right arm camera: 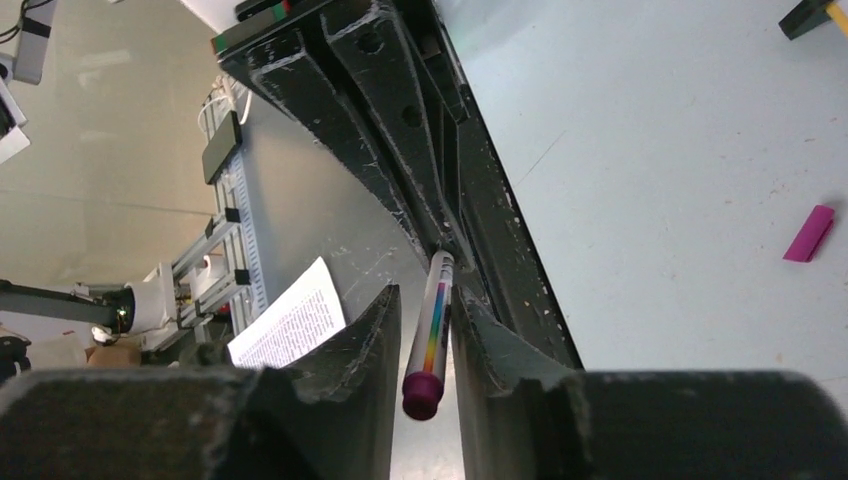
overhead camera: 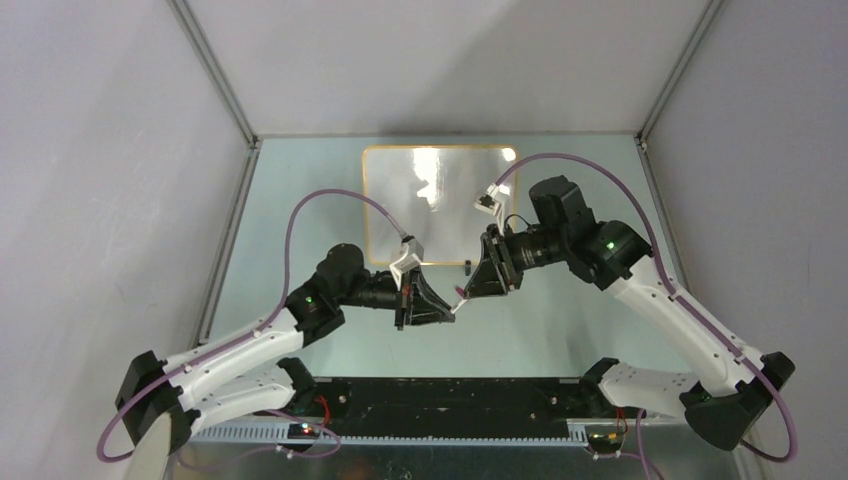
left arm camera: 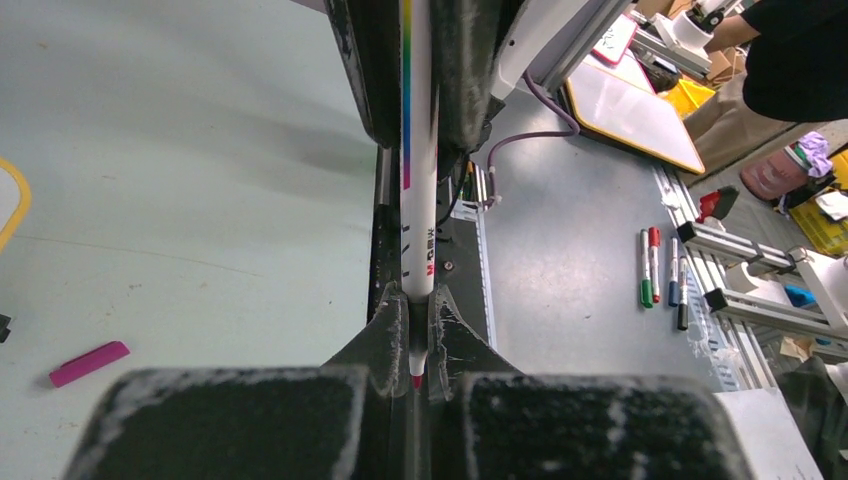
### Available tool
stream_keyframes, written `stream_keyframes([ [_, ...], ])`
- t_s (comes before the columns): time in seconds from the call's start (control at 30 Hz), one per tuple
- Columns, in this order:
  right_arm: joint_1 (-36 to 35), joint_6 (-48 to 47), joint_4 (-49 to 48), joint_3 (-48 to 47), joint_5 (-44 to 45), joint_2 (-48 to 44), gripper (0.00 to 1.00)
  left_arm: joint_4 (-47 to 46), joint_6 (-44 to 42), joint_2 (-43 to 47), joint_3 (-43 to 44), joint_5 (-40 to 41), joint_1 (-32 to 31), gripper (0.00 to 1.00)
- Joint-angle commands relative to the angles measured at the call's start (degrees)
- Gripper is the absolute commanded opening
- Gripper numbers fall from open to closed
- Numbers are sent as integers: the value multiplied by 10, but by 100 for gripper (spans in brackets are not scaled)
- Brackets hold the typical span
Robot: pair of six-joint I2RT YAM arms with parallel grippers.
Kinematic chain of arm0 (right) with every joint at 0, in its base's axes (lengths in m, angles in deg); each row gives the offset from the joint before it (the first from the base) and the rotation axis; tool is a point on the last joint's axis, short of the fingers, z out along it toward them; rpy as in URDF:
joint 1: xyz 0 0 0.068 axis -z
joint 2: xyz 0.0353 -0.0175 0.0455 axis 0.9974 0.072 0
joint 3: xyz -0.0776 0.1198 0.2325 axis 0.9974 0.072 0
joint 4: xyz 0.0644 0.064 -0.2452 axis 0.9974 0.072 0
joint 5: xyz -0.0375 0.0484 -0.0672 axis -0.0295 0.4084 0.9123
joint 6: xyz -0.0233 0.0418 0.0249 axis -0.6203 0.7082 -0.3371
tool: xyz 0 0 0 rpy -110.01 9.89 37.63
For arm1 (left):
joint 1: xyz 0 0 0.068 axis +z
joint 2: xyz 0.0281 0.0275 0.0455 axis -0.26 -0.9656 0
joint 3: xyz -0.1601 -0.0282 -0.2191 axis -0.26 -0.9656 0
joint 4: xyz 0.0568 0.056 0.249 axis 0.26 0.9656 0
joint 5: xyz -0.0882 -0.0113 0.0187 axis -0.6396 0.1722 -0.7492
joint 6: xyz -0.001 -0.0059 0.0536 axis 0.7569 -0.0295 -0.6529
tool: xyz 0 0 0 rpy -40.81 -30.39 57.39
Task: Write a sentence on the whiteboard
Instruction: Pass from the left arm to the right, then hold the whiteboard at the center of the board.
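Observation:
The whiteboard (overhead camera: 440, 205) lies flat at the back of the table, and its orange-yellow corner (left arm camera: 17, 196) shows in the left wrist view. In front of it the two grippers meet tip to tip. My left gripper (left arm camera: 416, 330) is shut on a white marker (left arm camera: 419, 200) with a rainbow stripe, gripping it just behind the bare red tip. My right gripper (right arm camera: 425, 320) straddles the marker's (right arm camera: 434, 330) other end, near its magenta end plug. One finger lies against the barrel. A slim gap remains on the other side.
A loose magenta cap (left arm camera: 90, 363) lies on the table to the side (right arm camera: 808, 233). A black clip foot (right arm camera: 806, 14) of the board sits nearby. Beyond the table's near edge are spare markers (left arm camera: 660, 265), another board (left arm camera: 630, 110) and a printed sheet (right arm camera: 290, 325).

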Motion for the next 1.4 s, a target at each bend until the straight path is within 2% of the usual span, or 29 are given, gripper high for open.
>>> stream_keyframes([
  [0.0,-9,-11,8,-13,-3,9,23,-6,-13,2,29,-3,-4,0],
  [0.07,-12,-13,9,-13,-2,10,18,-5,-14,3,29,0,-4,0],
  [0.13,-14,-14,11,-12,2,10,2,-5,-14,5,29,0,-5,0],
  [0.2,-15,-15,13,-12,8,9,0,-3,-15,6,29,1,-5,3],
  [0.23,-14,-16,13,-12,13,8,0,-2,-16,9,29,8,-5,20],
  [0.27,-14,-16,14,-12,24,5,0,5,-19,10,29,15,-5,31],
  [0.3,-12,-16,16,-12,32,3,0,7,-20,17,28,36,-4,53],
  [0.33,-11,-16,18,-12,56,-2,0,11,-22,23,23,51,-4,62],
  [0.37,-9,-15,21,-12,70,-5,0,13,-23,38,20,89,-4,80],
  [0.43,-5,-12,30,-12,129,-15,0,16,-23,67,8,149,0,97],
  [0.53,1,6,32,-5,251,-32,0,13,-2,101,-13,224,31,99],
  [0.6,5,20,4,10,302,-45,0,3,33,120,-24,247,78,99],
  [0.73,0,44,-62,39,357,-73,0,-2,97,133,-33,278,191,99],
  [0.83,-9,53,-102,52,387,-80,0,-44,121,120,-42,261,273,99],
  [0.87,-11,54,-121,52,387,-78,0,-71,134,106,-48,231,291,99],
  [0.9,-13,55,-131,53,386,-75,0,-145,167,94,-62,208,337,99],
  [0.93,-14,57,-149,54,385,-73,0,-184,189,63,-68,159,359,97],
  [0.97,-15,58,-158,54,380,-68,0,-263,230,45,-78,138,404,95],
  [1.0,-16,58,-177,53,378,-66,0,-300,247,5,-81,105,443,91],
  [1.07,-16,59,-200,54,375,-62,0,-394,280,-52,-78,76,491,90],
  [1.2,-16,53,-232,54,356,-55,0,-450,292,-151,-59,58,553,93],
  [1.3,-13,42,-237,51,353,-46,0,-462,290,-235,-10,26,567,91],
  [1.37,-7,39,-236,49,353,-38,0,-501,312,-290,19,-2,570,89],
])
